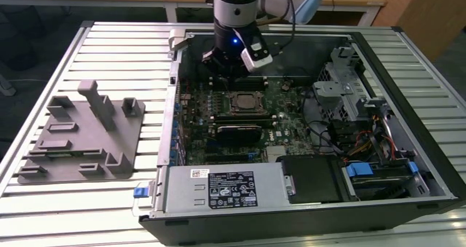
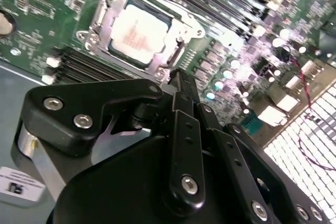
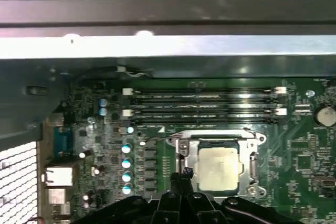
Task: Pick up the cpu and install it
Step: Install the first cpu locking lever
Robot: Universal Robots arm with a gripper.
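Inside the socket (image 3: 218,163) the cpu (image 3: 219,167) lies flat, lid up; gripper (image 2: 178,80) fingers closed, empty.

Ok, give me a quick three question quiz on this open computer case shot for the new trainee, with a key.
1. True or false: the cpu lies inside the metal-framed socket on the motherboard.
2. In the exterior view, the grey fixture block on the slatted table lies toward which side of the computer case: A) the exterior view's left, B) the exterior view's right?
3. Fill in: the gripper hangs just above the ____.

Key: 1 true; 2 A; 3 motherboard, beside the socket.
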